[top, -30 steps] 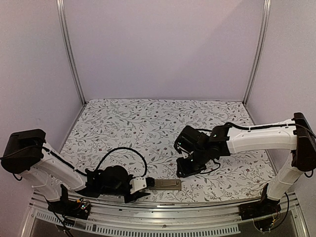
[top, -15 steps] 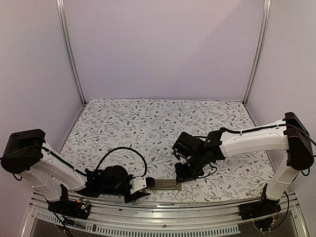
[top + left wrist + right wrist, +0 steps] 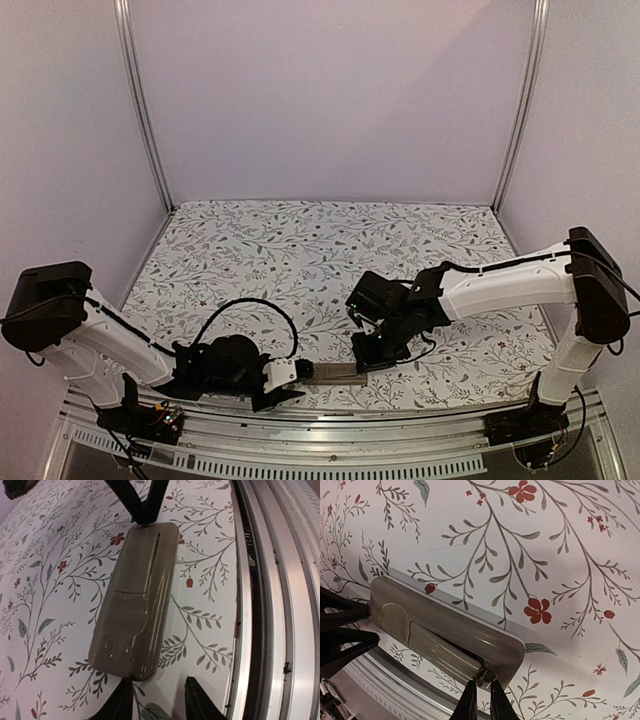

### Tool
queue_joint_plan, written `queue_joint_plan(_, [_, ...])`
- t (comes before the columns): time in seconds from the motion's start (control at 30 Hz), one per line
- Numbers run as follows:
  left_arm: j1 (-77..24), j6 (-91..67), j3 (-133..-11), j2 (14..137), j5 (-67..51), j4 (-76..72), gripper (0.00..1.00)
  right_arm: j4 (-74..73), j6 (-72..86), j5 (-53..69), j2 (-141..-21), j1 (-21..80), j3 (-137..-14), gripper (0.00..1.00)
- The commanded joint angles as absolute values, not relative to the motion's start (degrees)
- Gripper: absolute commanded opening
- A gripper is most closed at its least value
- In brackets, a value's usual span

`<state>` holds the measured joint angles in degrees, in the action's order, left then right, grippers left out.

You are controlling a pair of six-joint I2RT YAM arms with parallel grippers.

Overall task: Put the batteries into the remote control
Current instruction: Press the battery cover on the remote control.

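We judge the job to be at its very start. The remote control (image 3: 335, 374) lies back up on the flowered tablecloth (image 3: 300, 250), with the metal rail (image 3: 280, 605) running just beside its long side. Its tan-grey cover panel (image 3: 442, 647) is still on the back. A dark slit shows along one edge of it, so it may be ajar, but we see no open recess. We find no batteries in any view, neither in the remote nor near it, so as far as we can see nothing is loaded.

The left gripper (image 3: 159, 682) is at one short end of the remote, its fingers apart with one tip touching that end. We cannot tell whether it clamps a corner or only braces it. The right gripper (image 3: 482, 687) is at the opposite short end, fingers almost together, tips at the edge by the cover. Whether they pinch anything we cannot tell.

Left to do, in our view: get the cover off, bring both batteries to the remote and seat them in the recess
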<state>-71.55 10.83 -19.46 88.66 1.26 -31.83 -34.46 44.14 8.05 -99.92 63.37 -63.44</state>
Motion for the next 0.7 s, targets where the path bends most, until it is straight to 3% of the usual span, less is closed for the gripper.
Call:
queue_joint_plan(0.0, [-71.3, 10.5, -19.6, 88.0, 0.6, -31.4, 0.35, -33.7, 44.4, 8.6, -101.0, 63.8, -63.3, 0.09])
queue_joint_plan(0.67, [-71.3, 10.5, -19.7, 88.1, 0.7, -31.2, 0.35, -32.2, 44.3, 9.5, -102.5, 64.0, -62.4, 0.06])
